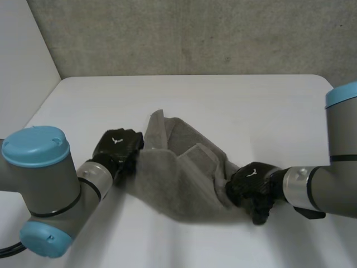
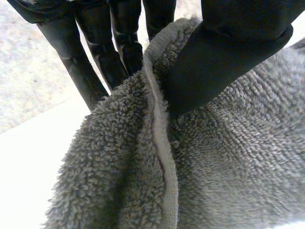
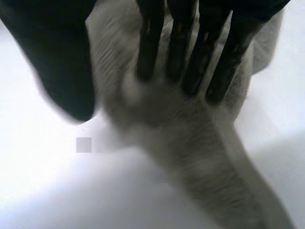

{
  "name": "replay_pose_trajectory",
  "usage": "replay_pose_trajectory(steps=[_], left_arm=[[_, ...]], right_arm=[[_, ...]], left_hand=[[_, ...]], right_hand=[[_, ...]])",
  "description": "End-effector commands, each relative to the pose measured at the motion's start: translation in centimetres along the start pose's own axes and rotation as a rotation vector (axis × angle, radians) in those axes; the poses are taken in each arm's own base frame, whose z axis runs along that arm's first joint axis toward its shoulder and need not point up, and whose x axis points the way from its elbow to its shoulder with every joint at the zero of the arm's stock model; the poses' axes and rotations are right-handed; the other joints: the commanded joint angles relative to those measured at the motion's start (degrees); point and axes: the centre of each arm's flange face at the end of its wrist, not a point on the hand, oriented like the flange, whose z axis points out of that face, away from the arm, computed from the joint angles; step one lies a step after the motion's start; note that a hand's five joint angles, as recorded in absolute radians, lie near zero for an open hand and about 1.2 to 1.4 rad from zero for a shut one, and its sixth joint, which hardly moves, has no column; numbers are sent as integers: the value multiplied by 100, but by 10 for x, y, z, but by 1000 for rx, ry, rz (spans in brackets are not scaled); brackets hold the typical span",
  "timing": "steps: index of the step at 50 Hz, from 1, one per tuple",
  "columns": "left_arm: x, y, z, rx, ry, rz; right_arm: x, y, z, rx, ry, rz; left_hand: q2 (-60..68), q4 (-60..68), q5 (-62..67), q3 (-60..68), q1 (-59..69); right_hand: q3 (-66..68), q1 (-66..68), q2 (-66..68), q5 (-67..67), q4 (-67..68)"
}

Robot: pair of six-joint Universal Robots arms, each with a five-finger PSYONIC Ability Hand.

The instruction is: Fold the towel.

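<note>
I read this as mid-fold. The towel (image 1: 184, 178) lies rumpled on the middle of the tabletop (image 1: 240, 106), one flap already turned over itself, and the outline is nowhere near square.

The left hand (image 1: 117, 146) is at the towel's left edge. Its thumb (image 2: 228, 57) presses the hem against the fingers (image 2: 119, 43) behind it, so that side is pinched.

The right hand (image 1: 254, 187) is at the near right corner. Its fingers (image 3: 190, 62) are straight and a little spread with the tips on the pile, and its thumb (image 3: 62, 62) stands apart beside the cloth (no real grip that I can make out).

Next I would want the right hand closed on its corner. Then both hands should lift and draw apart to pull the cloth flat before any edge is laid over.

The tabletop is plain white and smooth, so I would expect the terry to slide on it. A rough grey wall (image 1: 195, 39) stands behind the tabletop, and a pale one stands at the left.
</note>
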Motion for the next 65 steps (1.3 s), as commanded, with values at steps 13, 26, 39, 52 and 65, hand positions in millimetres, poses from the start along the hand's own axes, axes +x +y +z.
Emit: replay_pose_trajectory(steps=[13, 26, 39, 52, 65], left_arm=[[25, -14, -50, -35, 77, 38], [36, -29, -96, -23, 122, 54], [31, -28, -100, -37, 89, 54], [13, -59, -29, 137, 4, 113], [14, -145, -3, 614, -117, 100]], right_arm=[[63, -71, -10, 410, 220, 185], [44, -86, 72, 460, -27, 138], [-1, -61, 112, 341, -185, 163], [87, -169, 21, 895, 418, 56], [79, -185, -36, 1104, 437, 71]], left_hand=[[323, 324, 269, 321, 303], [289, 291, 235, 288, 269], [306, 307, 252, 305, 286], [591, 592, 537, 590, 571], [1347, 1348, 1293, 1345, 1327]], right_hand=[[-2493, -2340, -2358, -2481, -2508], [-2493, -2340, -2358, -2481, -2508], [1351, 1504, 1486, 1362, 1336], [4507, 4660, 4642, 4519, 4492], [4507, 4660, 4642, 4519, 4492]])
